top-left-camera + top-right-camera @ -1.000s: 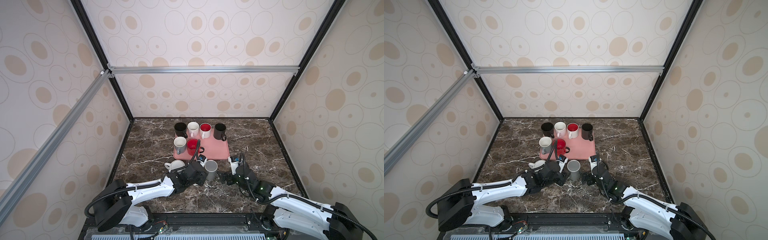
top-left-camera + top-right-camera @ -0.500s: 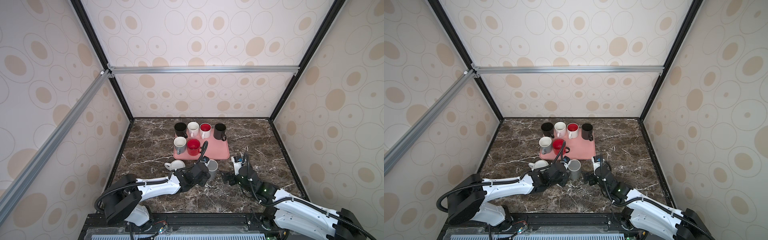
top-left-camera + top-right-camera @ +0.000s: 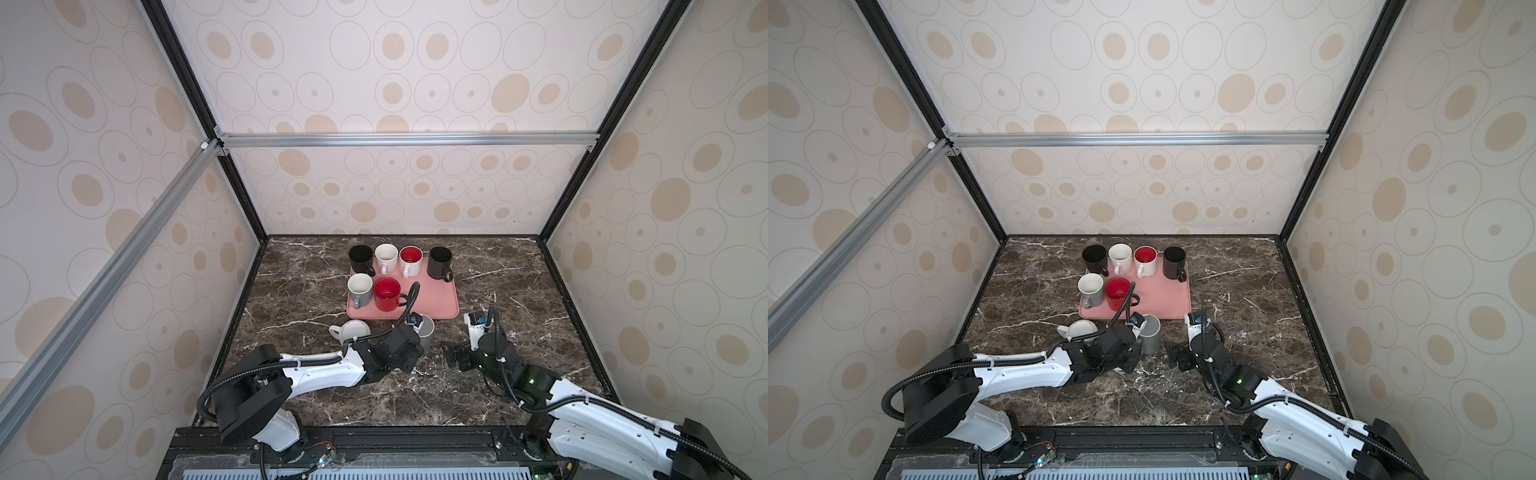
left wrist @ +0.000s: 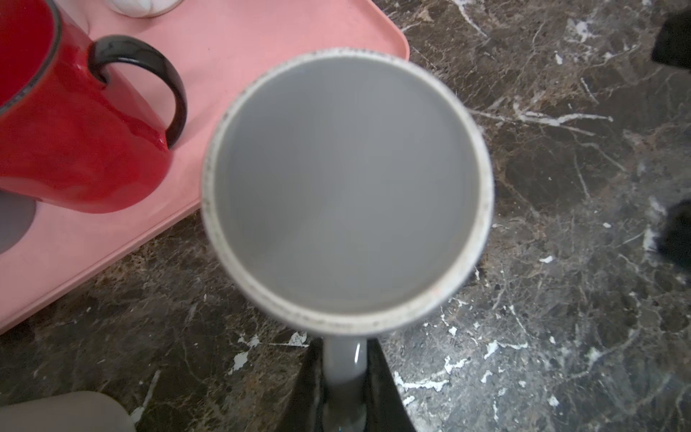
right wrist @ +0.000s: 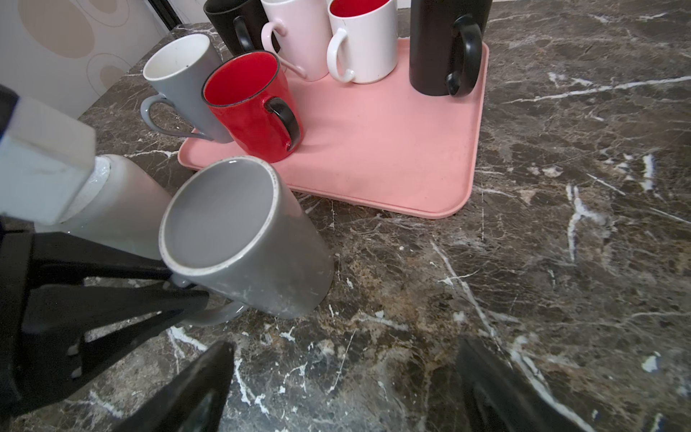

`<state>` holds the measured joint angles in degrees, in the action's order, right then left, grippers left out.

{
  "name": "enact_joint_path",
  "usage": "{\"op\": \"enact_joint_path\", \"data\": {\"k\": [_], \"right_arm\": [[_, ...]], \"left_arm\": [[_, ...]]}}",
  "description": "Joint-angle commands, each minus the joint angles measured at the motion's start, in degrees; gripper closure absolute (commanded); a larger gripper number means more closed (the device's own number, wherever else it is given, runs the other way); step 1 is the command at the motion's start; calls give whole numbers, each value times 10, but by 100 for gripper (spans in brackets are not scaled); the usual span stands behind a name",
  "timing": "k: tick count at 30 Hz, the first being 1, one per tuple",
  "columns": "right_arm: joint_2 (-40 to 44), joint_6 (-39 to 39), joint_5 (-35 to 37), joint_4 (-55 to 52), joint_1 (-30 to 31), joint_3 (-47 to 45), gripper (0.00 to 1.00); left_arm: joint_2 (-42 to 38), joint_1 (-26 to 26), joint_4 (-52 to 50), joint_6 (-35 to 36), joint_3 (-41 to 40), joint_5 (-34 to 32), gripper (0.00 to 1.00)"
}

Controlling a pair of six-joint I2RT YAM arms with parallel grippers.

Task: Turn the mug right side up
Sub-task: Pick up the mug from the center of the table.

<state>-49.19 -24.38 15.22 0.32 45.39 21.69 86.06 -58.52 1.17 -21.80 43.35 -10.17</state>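
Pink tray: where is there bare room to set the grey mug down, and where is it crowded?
Free: on the pink tray, the near right part, between the red mug, the tall black mug and the rim. Bare marble lies right of the tray too. Crowded: the back row and left side. The left gripper grips the grey mug by its handle.

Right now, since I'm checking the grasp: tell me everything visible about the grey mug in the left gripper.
The grey mug is glossy, ceramic-looking, grey inside, empty, with a pale rim. It stands mouth up on the marble table, in front of the pink tray. The left gripper has its jaws shut on its handle.
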Motion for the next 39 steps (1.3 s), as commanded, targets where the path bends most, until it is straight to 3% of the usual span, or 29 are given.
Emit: {"op": "enact_joint_path", "data": {"k": [1,14,24,31,39], "right_arm": [[11,-9,7,-8,-3,-7,4],[78,-19,-59,41,-3,-11,5],[91,-41,-204,164,-3,-19,8],[53,-77,-291,279,-3,-11,9],[-19,-110,-327,394,-3,24,9]], "left_arm": [[2,-2,11,10,17,2,100],[-134,-1,125,-13,-58,-25,100],[-290,2,282,-27,-137,-62,100],[-371,3,431,-16,-182,-53,100],[-376,3,573,-22,-196,5,100]]}}
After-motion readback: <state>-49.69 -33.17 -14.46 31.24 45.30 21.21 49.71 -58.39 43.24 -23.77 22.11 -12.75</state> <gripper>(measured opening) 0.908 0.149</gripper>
